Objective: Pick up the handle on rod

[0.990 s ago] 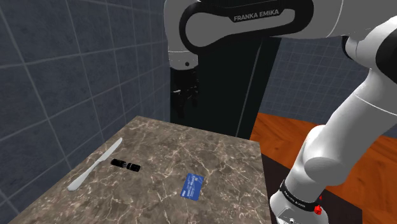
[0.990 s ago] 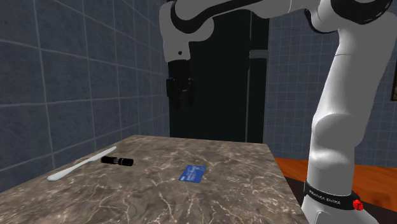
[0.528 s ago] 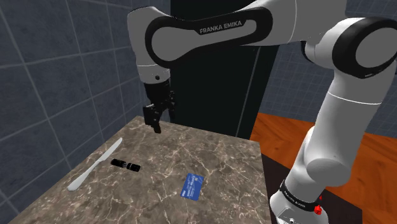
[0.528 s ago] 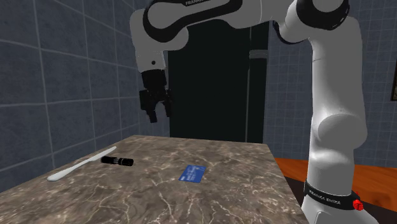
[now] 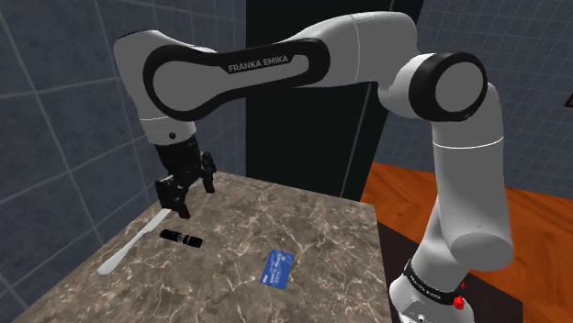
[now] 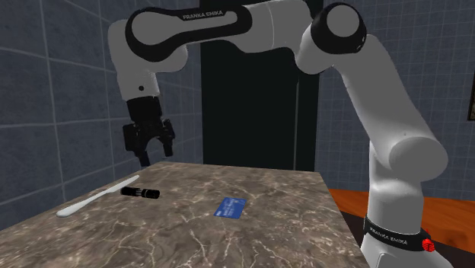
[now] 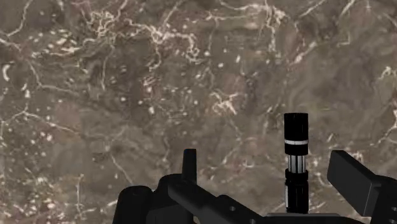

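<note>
The handle on rod is a short black cylinder with a pale band [image 5: 181, 239] [image 6: 140, 191]. It lies on the brown marbled tabletop [image 5: 312, 229] near the shoulder view's left side. My black gripper [image 5: 196, 194] [image 6: 156, 154] hangs open a little above it and slightly behind, touching nothing. In the wrist view the rod [image 7: 296, 162] lies on the marble between my spread fingers, nearer one fingertip [image 7: 353, 178], and my gripper [image 7: 270, 175] holds nothing.
A white knife-like utensil [image 5: 138, 237] [image 6: 97, 197] lies just beside the rod, toward the table's edge. A blue card [image 5: 276, 268] [image 6: 231, 207] rests mid-table. Grey tiled walls stand behind, with a black area at the doorway [image 6: 251, 91]. Orange wooden floor [image 5: 542, 239] lies past the table.
The arm swung from the table's back edge toward the shoulder view's left and came lower, bringing the gripper over the rod. The fingers stayed open; nothing on the table moved.
</note>
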{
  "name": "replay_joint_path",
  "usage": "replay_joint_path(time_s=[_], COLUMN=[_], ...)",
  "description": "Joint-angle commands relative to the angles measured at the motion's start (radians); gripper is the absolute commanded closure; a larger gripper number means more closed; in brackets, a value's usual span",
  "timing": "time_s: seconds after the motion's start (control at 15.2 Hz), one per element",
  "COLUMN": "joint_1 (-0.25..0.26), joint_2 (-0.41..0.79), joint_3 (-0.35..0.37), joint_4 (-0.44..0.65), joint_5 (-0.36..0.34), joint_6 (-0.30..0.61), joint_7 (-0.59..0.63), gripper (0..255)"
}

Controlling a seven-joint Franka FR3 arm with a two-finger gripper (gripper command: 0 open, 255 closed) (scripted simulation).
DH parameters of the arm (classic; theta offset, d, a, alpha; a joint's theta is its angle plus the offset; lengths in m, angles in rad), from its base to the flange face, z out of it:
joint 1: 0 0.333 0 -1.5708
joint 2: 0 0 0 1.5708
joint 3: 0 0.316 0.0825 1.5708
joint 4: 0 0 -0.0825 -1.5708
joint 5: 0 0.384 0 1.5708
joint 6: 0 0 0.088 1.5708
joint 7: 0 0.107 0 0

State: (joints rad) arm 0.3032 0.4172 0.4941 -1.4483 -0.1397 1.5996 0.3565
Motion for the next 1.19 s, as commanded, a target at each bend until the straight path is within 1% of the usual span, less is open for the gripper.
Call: replay_joint_path(time_s=[0.0, 0.2, 0.66, 0.79, 0.86, 1.12], joint_1=[0.044, 0.116, 0.105, 0.105, 0.105, 0.106], joint_2=[0.083, 0.213, 0.222, 0.223, 0.224, 0.225], joint_3=[0.004, 0.001, -0.004, -0.004, -0.005, -0.004], joint_4=[0.09, 0.253, 0.171, 0.165, 0.166, 0.167], joint_5=[-0.025, -0.06, -0.065, -0.065, -0.066, -0.066], joint_6=[-0.025, -0.079, 0.01, 0.017, 0.017, 0.015], joint_7=[0.014, 0.021, 0.023, 0.024, 0.024, 0.025], gripper=[0, 0, 0, 0, 255, 255])
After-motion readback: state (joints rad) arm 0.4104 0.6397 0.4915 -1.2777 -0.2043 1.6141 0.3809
